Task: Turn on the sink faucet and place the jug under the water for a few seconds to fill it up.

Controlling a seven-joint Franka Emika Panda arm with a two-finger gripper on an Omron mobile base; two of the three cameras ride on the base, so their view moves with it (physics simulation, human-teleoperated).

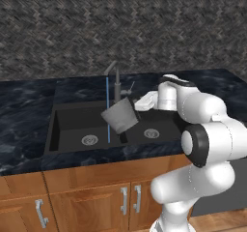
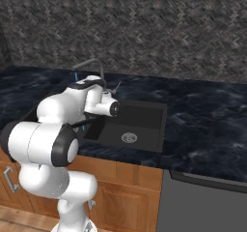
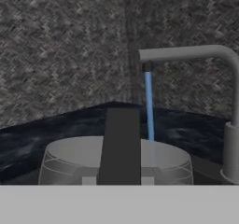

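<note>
The grey sink faucet [image 1: 116,79] stands behind the black double sink [image 1: 67,124], its spout [image 3: 186,54] pointing left. Blue water [image 1: 107,108] falls from the spout tip. My gripper [image 1: 135,107] is shut on the dark handle of the translucent grey jug [image 1: 120,116], which hangs tilted over the divider between the basins. In the hand view the water [image 3: 148,101] drops into the right part of the jug's [image 3: 65,164] wide mouth, with the dark handle standing in front of the rim. From the left base the stream runs along the jug's left edge. The faucet [image 2: 89,64] rises behind my arm.
Dark marbled counter [image 1: 24,115] surrounds the sink, with a round drain [image 1: 89,139] in each basin. The faucet's small lever [image 1: 129,88] sticks out to the right of the post. Wooden cabinet doors [image 1: 96,197] sit below, and a grey appliance front [image 2: 207,204] lies to the right.
</note>
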